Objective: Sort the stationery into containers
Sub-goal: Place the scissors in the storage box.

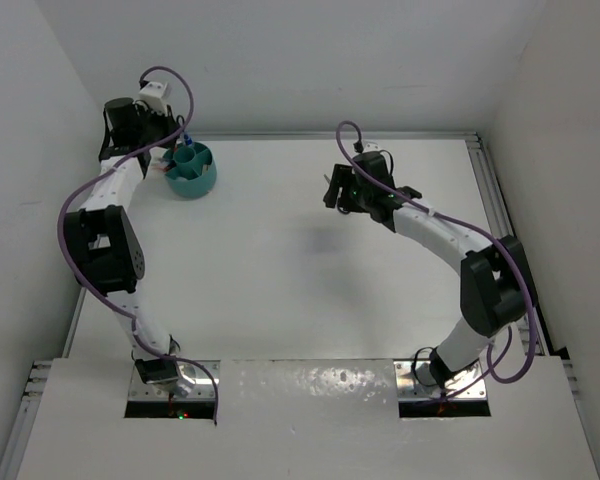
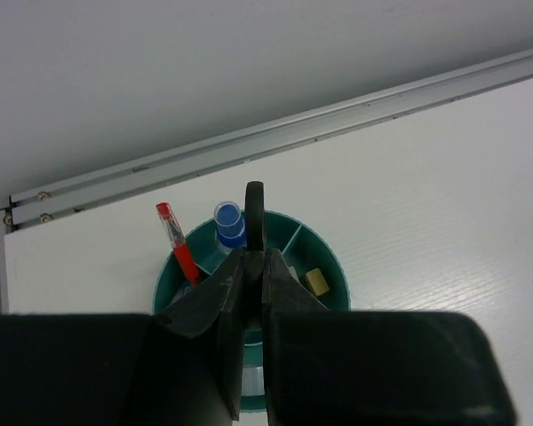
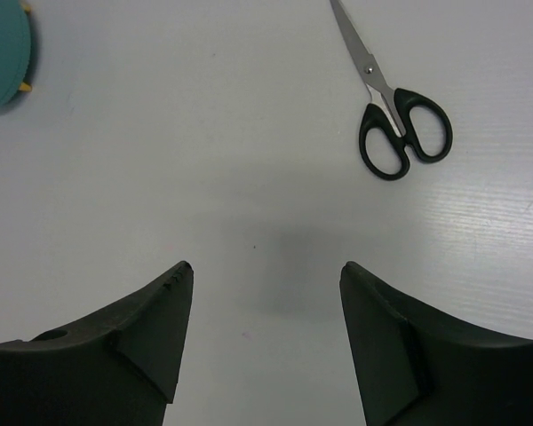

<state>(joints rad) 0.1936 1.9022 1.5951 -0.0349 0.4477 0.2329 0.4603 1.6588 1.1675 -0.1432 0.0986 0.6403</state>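
The scissors (image 3: 377,84) lying flat on the tabletop (image 3: 204,160), well apart from the cup (image 3: 0,53), should feel stiff, light and slick-bladed (best pinched at the handles); the right end effector (image 3: 266,266) gapes empty, while the left end effector (image 2: 256,256) is clamped on a black loop (image 2: 254,209) above the cup.

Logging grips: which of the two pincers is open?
The right pincer, jaws spread above the white table; the left pincer is shut on a black item over the round teal plastic cup.

The teal organiser cup (image 2: 336,262) is smooth plastic; the table (image 3: 160,133) is matt white, faintly grained. The scissors (image 3: 382,89) have shiny metal blades and glossy black plastic handles. The far rail (image 2: 275,142) is brushed metal.
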